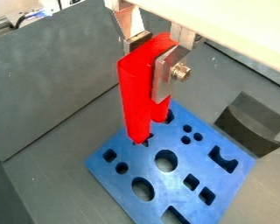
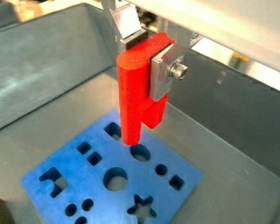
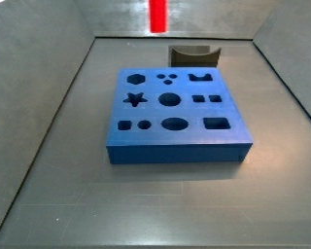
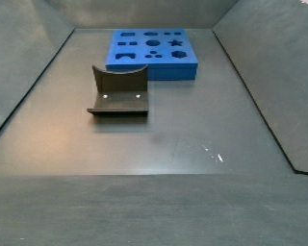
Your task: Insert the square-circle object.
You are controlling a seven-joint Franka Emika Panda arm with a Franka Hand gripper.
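The hand (image 1: 157, 59) grips the square-circle object (image 1: 140, 92), its silver fingers (image 1: 170, 72) clamped on the peg's upper end in both wrist views. The bright red peg hangs upright from the hand, its two joined parallel bars pointing down toward the blue block (image 1: 166, 166). In a wrist view its lower tip sits over the block's top face near one edge, beside a round hole; whether the tip touches the block cannot be told. In the other wrist picture (image 2: 137, 92) the tip likewise appears just above the block (image 2: 113, 179), close to a round hole.

In a side view only the lower part of the red peg (image 3: 158, 14) shows at the frame's upper edge, well above the blue block (image 3: 174, 110), and the hand itself is out of frame. The block lies flat on the grey desk (image 3: 145, 199), its top cut with holes of several shapes, among them a star, a hexagon, circles and squares. A dark grey curved piece (image 3: 193, 53) sits just behind the block there. In the remaining side view the curved piece (image 4: 119, 92) stands nearer the camera than the block (image 4: 154, 51), apart from it, on the desk (image 4: 157, 144).
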